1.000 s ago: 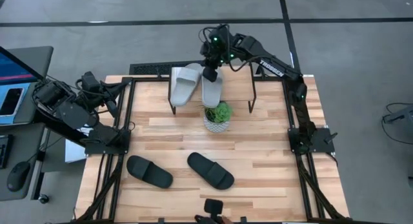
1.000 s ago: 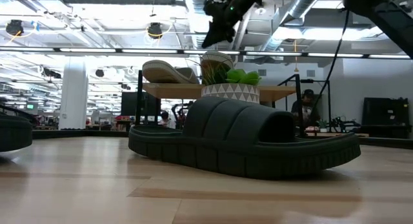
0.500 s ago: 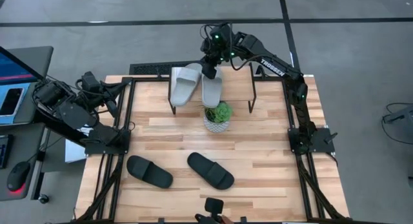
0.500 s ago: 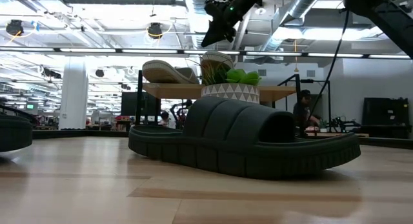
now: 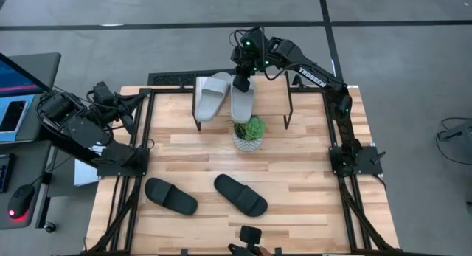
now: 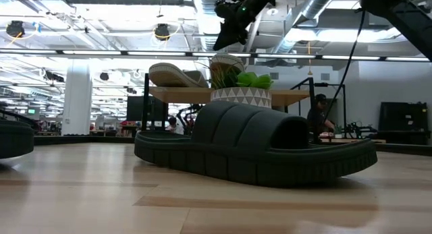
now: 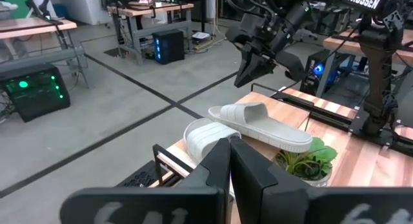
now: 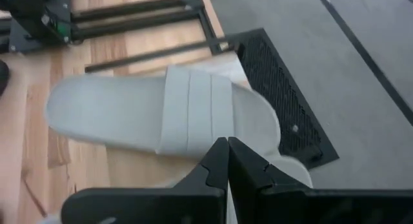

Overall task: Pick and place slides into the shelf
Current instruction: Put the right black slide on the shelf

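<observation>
Slides in light grey lie side by side on the shelf, one angled against the other, unmoved since a second ago. Above them the right gripper hangs with its fingers pressed together and nothing between them; it has barely moved over the last second. Two black slides rest well apart from the shelf, near the table's front, where they were before. A potted plant stands just in front of the shelf. The left gripper, also closed and empty, waits unmoved at the table's left edge.
</observation>
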